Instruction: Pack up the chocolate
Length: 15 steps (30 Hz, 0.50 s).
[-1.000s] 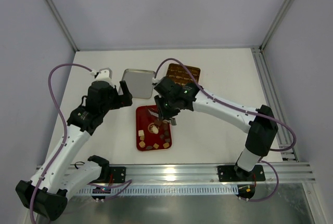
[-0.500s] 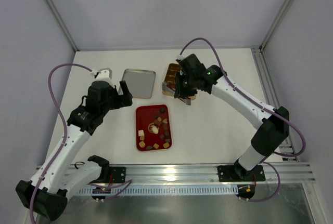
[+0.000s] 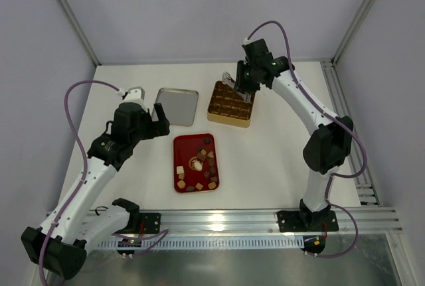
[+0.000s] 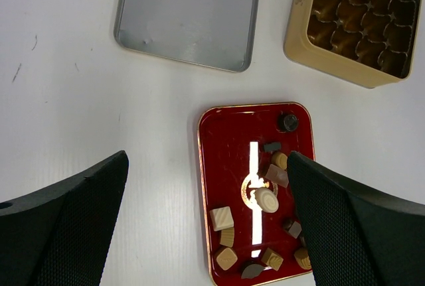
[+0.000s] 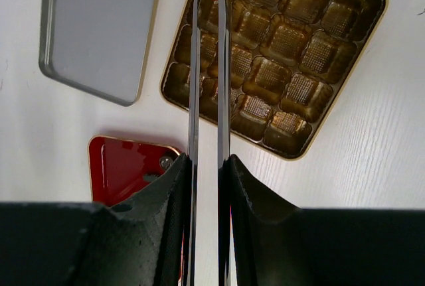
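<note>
So the left gripper (image 4: 207,158) hung wide open and empty. The chocolate (image 4: 277,174), dark lumps, tan cubes and one whitish round piece (image 4: 267,200), sat on the red tray (image 4: 226,146) mid-way across the desk (image 3: 279,160). The right gripper (image 5: 206,166) pinched thin metal tweezers (image 5: 194,67) over the gold tin (image 4: 325,60), by its far edge; couldn't tell if they held anything.

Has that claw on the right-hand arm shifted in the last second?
Yes. The right gripper moved away from over the red tray, across the gold tin, to the tin's far edge.

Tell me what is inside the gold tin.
Only empty moulded cups show in the gold tin. The metal tongs in the right gripper cover a strip of cups, which stays unseen.
</note>
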Available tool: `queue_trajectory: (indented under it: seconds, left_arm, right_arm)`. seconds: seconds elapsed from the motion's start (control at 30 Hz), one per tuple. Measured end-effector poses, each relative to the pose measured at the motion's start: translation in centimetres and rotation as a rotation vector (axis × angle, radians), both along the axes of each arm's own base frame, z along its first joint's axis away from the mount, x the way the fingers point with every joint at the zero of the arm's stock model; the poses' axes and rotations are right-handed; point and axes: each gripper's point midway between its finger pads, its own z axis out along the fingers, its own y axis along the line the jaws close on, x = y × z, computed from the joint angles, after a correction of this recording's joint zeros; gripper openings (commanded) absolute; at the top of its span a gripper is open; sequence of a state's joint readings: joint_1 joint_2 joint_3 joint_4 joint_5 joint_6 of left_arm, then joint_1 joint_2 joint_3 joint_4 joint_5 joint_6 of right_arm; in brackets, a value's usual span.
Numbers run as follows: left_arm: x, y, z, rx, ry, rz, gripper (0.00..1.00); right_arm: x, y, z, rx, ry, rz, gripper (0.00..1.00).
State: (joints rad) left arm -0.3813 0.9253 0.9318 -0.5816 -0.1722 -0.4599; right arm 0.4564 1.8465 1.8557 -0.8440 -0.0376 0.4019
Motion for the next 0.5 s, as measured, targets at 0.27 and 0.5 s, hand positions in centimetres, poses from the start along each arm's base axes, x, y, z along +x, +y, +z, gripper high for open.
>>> queue_trajectory:
  seconds: [0.27, 0.5]
  left_arm:
    - [0.0, 0.0, -0.1, 0.002, 0.004, 0.000, 1.00]
    - [0.0, 0.0, -0.1, 0.001, 0.004, 0.000, 1.00]
  right_arm:
    - [2.5, 0.7, -3.9, -0.025, 0.065, 0.001, 0.30]
    - [2.6, 0.8, -4.5, -0.027, 0.077, 0.004, 0.30]
